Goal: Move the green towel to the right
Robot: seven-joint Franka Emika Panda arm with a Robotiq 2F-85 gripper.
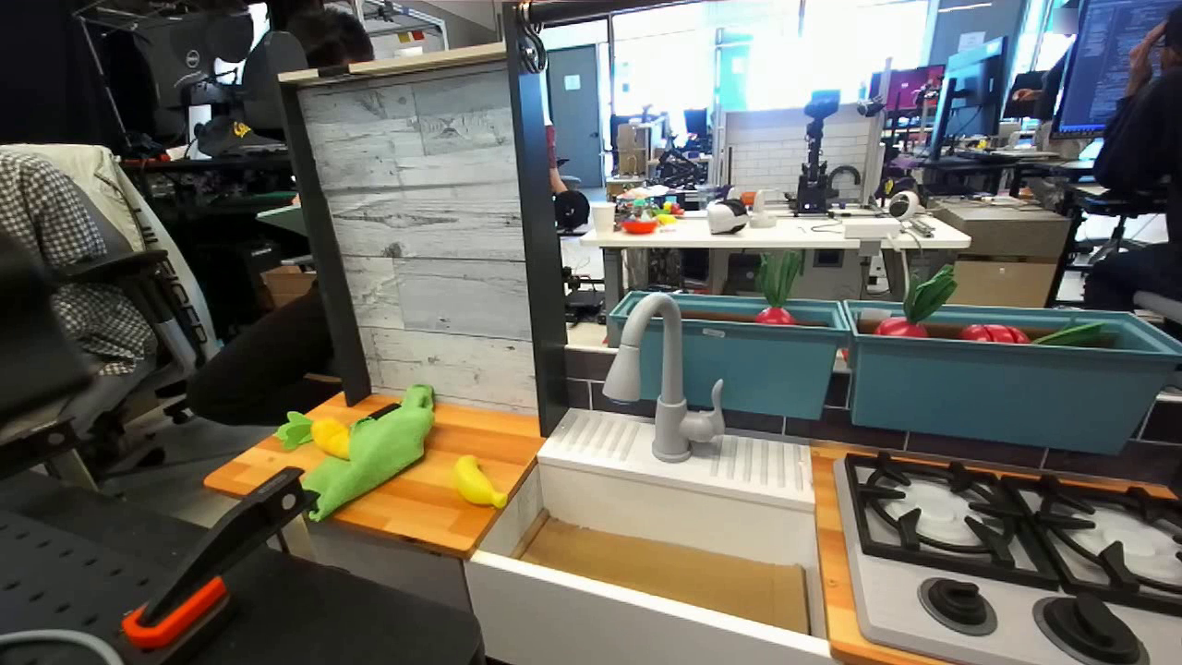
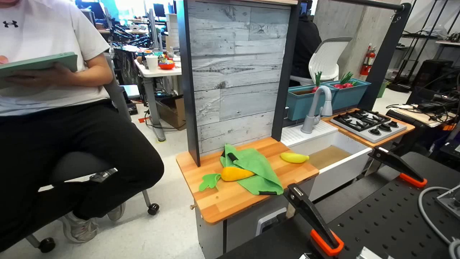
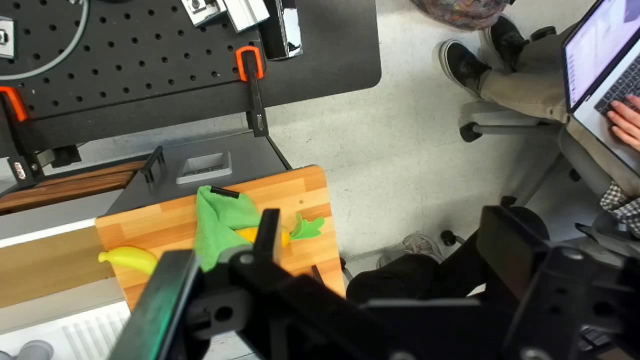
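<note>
The green towel [image 1: 379,453] lies crumpled on the wooden countertop [image 1: 443,526] between a toy carrot and a yellow toy banana [image 1: 476,482]. It also shows in an exterior view [image 2: 257,165] and in the wrist view [image 3: 217,222]. The orange toy carrot [image 2: 235,173] with green leaves lies against the towel and partly over it. In the wrist view my gripper [image 3: 387,225] has its two fingers wide apart with nothing between them. It is above and apart from the towel; one finger hides part of the carrot and towel.
A white sink [image 1: 646,637] with a grey faucet [image 1: 672,397] adjoins the countertop, and a stove [image 1: 942,554] lies beyond. A grey wood panel [image 2: 240,72] rises behind the towel. Black clamps with orange handles [image 2: 327,242] jut near the front edge. A person [image 2: 90,144] sits close by.
</note>
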